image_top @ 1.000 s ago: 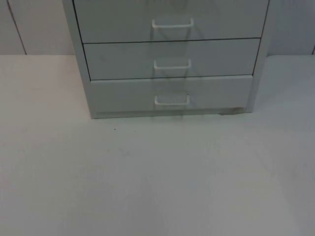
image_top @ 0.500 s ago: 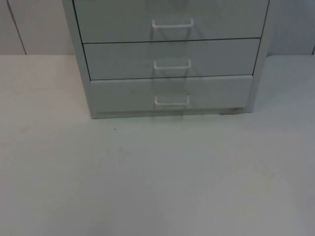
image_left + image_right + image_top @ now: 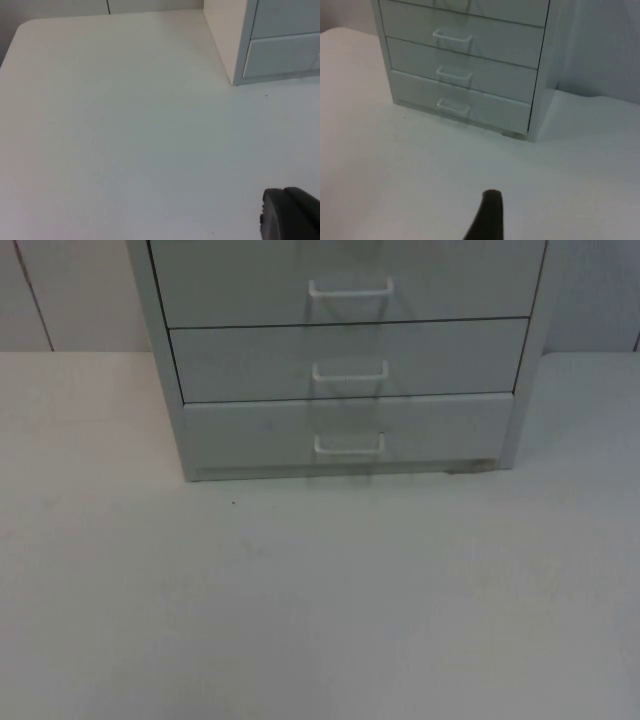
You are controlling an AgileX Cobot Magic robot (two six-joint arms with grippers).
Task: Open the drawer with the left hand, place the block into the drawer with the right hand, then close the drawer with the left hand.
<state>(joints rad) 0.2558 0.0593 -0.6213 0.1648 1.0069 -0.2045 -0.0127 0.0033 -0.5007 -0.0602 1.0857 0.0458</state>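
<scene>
A light grey drawer cabinet (image 3: 345, 360) stands at the back middle of the white table. Its three drawers in view all look shut, each with a white bar handle; the lowest handle (image 3: 349, 446) sits just above the table. My left gripper (image 3: 290, 216) hovers over bare table to the left of the cabinet (image 3: 280, 45), well away from it. My right gripper (image 3: 487, 217) hangs over the table in front of and to the right of the cabinet (image 3: 465, 65), facing its drawer fronts from a distance.
The grey partition wall (image 3: 60, 290) runs behind the cabinet. The table's rounded far left corner (image 3: 22, 27) lies beyond the left gripper. A small dark speck (image 3: 234, 503) marks the table near the cabinet's front left foot.
</scene>
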